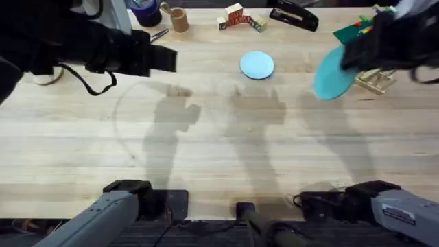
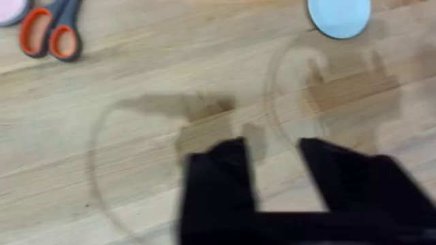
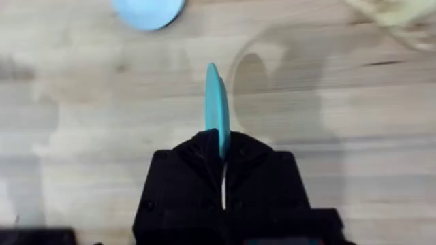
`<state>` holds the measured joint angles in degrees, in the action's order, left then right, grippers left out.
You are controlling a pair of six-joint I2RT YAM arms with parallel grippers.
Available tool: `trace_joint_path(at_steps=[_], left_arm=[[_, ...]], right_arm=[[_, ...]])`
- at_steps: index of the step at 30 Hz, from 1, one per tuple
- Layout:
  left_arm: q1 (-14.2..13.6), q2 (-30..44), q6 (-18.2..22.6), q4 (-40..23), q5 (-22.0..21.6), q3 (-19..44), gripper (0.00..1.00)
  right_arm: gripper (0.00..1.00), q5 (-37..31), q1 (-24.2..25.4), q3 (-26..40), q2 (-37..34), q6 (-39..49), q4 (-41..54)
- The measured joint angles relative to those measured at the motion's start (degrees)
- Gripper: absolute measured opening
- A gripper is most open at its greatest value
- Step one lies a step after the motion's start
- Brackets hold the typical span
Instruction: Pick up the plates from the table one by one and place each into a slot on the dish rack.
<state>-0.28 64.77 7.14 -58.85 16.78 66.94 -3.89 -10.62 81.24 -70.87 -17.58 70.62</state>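
Observation:
My right gripper (image 1: 353,58) is shut on the teal plate (image 1: 334,74) and holds it in the air just left of the dish rack (image 1: 376,82). In the right wrist view the plate (image 3: 216,109) stands edge-on, pinched by the gripper (image 3: 221,146), with the blurred rack (image 3: 398,17) off to one side. The light blue plate (image 1: 257,65) lies flat on the table (image 1: 219,151) at the back middle, also seen from both wrists (image 2: 338,17) (image 3: 148,12). My left gripper (image 1: 168,60) hangs open over bare wood at the back left, its fingers (image 2: 218,177) apart with nothing between them.
Along the back edge stand a wooden cup (image 1: 180,19), toy blocks (image 1: 240,17), a black stapler (image 1: 293,15) and a green baseplate with bricks (image 1: 357,31). Orange-handled scissors (image 2: 51,34) and a pink dish (image 2: 10,8) lie near the left arm.

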Motion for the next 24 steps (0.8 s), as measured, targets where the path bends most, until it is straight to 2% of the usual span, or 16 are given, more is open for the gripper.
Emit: trace_joint_path(at_steps=[3, 4, 13, 20, 24], left_arm=[[-0.78, -0.02, 0.13, -0.15, -1.64, 0.21, 0.927], [-0.98, 0.00, 0.18, -0.20, -1.86, 0.21, 0.977], [-1.19, 0.00, 0.24, -0.33, -3.13, 0.21, 0.995], [-1.19, 0.00, 0.23, -0.33, -3.14, 0.21, 0.995], [-1.19, 0.00, 0.24, -0.32, -3.13, 0.21, 0.995]], right_arm=[[0.030, -4.98, 1.15, 4.96, 0.00, -1.91, 3.55], [0.030, -6.29, 1.57, 6.24, 0.00, -2.52, 4.59], [0.030, -15.04, 8.14, 17.91, -0.63, -5.41, 12.00], [0.030, -18.15, 13.08, 28.17, -7.80, -7.44, 17.81], [0.030, -19.31, 15.63, 30.36, -11.89, -9.46, 16.94]])
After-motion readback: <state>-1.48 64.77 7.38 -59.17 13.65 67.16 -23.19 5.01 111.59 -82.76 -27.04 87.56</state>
